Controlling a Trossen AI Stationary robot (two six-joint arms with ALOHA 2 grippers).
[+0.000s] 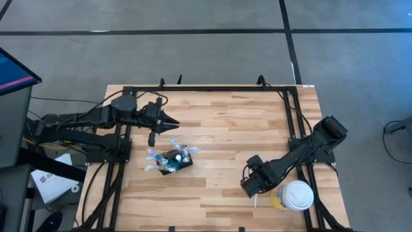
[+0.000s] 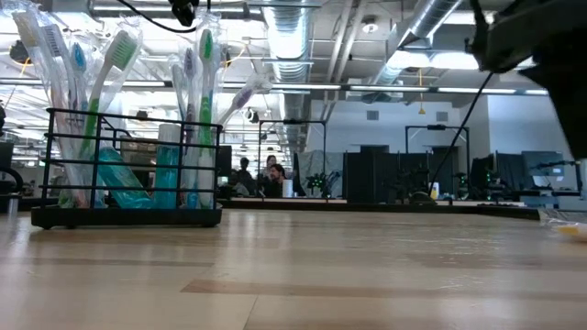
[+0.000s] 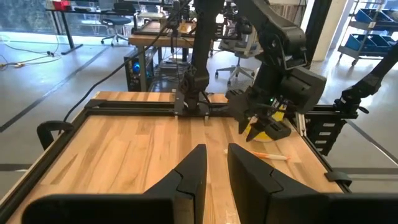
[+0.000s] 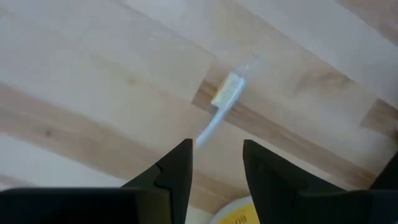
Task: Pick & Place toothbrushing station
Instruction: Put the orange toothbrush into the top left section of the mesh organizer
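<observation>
The toothbrushing station [image 1: 175, 161] is seen standing upright on the wooden table [image 1: 219, 122], left of the middle, its long axis tilted slightly out of line with the table's boards in the high view. In the low view the black wire holder [image 2: 128, 170] is shown resting flat on its base, filled with wrapped toothbrushes [image 2: 110, 64] that fan upward and outward, and teal tubes [image 2: 165, 179] stood inside it.

The left gripper [image 1: 172, 122] is held just beyond the station, apart from it, with the left arm stretched in high from the table's left edge and pointing across toward the right. Its fingers [image 3: 193, 171] are parted by a narrow gap and nothing is held between them.

The right gripper [image 1: 250, 187] is positioned well apart from the station, near the right front corner, angled downward over a single toothbrush [image 4: 225, 102] lying flat on the boards. Its fingers [image 4: 177, 165] are spread and empty. A white-lidded yellowish cup [image 1: 296, 195] is seen just beside it.
</observation>
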